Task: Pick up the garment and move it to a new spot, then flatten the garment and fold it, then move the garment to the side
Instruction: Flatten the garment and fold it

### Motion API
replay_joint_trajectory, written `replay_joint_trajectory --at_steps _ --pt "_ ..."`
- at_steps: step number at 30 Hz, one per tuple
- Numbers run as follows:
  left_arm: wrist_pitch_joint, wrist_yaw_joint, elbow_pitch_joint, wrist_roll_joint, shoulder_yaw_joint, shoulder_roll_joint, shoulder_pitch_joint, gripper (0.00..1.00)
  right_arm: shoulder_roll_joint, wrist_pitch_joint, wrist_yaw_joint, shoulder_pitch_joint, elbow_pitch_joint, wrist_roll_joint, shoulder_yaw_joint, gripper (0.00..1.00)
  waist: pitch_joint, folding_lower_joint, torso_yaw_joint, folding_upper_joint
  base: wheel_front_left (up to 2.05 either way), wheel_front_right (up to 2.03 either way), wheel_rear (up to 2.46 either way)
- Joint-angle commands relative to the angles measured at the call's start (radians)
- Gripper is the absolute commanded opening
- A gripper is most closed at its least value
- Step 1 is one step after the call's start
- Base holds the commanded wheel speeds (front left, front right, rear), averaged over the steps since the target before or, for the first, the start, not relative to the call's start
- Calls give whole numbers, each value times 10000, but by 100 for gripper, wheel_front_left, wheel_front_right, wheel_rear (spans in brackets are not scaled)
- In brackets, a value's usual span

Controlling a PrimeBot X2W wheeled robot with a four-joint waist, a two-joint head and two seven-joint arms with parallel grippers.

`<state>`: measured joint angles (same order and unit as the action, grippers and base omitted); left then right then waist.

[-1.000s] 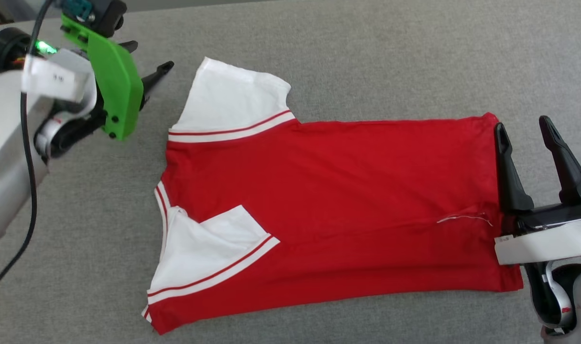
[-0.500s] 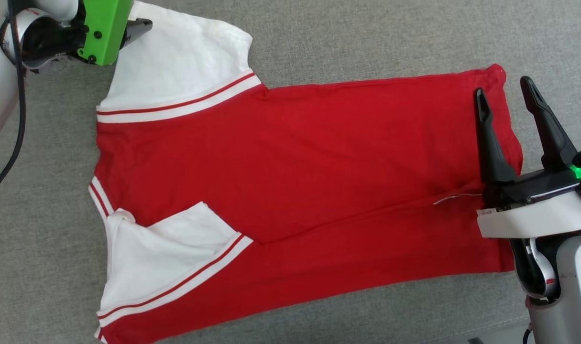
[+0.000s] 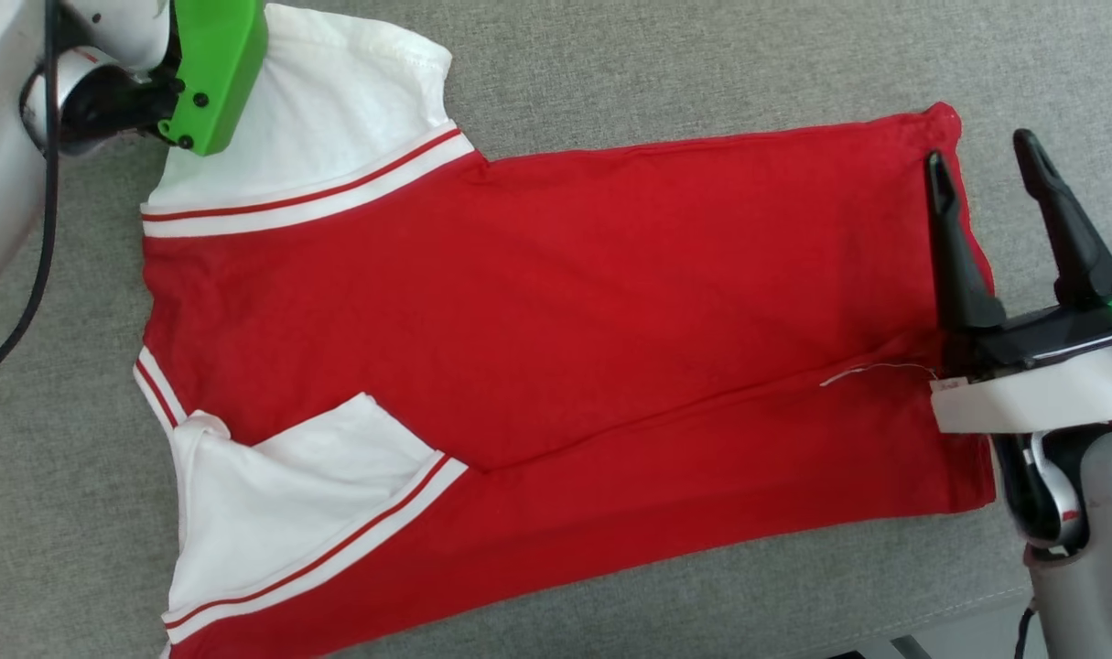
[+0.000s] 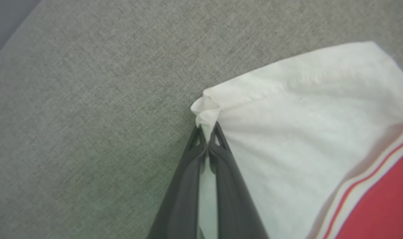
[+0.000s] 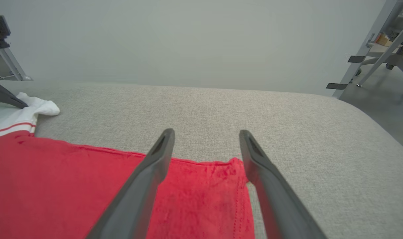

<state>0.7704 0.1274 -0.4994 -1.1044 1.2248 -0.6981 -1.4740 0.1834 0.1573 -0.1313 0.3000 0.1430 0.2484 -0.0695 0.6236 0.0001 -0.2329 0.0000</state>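
Across the grey cloth surface [image 3: 610, 73] the red shirt [image 3: 565, 302] lies flat, with its white sleeves to the robot's left and its bottom corner cut off. Over the hem corner the right gripper [image 3: 977, 146] stands spread. The left gripper [image 4: 206, 131] pinches the far sleeve [image 3: 336, 101], half hidden behind a green bracket [image 3: 212, 73].

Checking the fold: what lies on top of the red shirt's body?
One white sleeve with red stripe trim lies folded over the red jersey T-shirt; what it covers cannot be seen.
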Motion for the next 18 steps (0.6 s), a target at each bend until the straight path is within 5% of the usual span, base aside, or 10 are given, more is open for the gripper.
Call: replay_joint_trajectory --at_steps 1,7,18 --pt "-105 31 -43 198 332 -80 592 0 175 7 6 312 12 37 109 100 -226 -1 139 0 0 0 0" --pt "-1437 31 379 546 428 -131 642 0 1472 -1287 6 1138 -24 181 348 100 -837 -1 511 0 0 0 0" --pt "-3225 32 1316 1140 526 17 1148 0 5068 -7439 6 2780 -995 3452 -1926 100 -1410 -1 1213 0 0 0 0"
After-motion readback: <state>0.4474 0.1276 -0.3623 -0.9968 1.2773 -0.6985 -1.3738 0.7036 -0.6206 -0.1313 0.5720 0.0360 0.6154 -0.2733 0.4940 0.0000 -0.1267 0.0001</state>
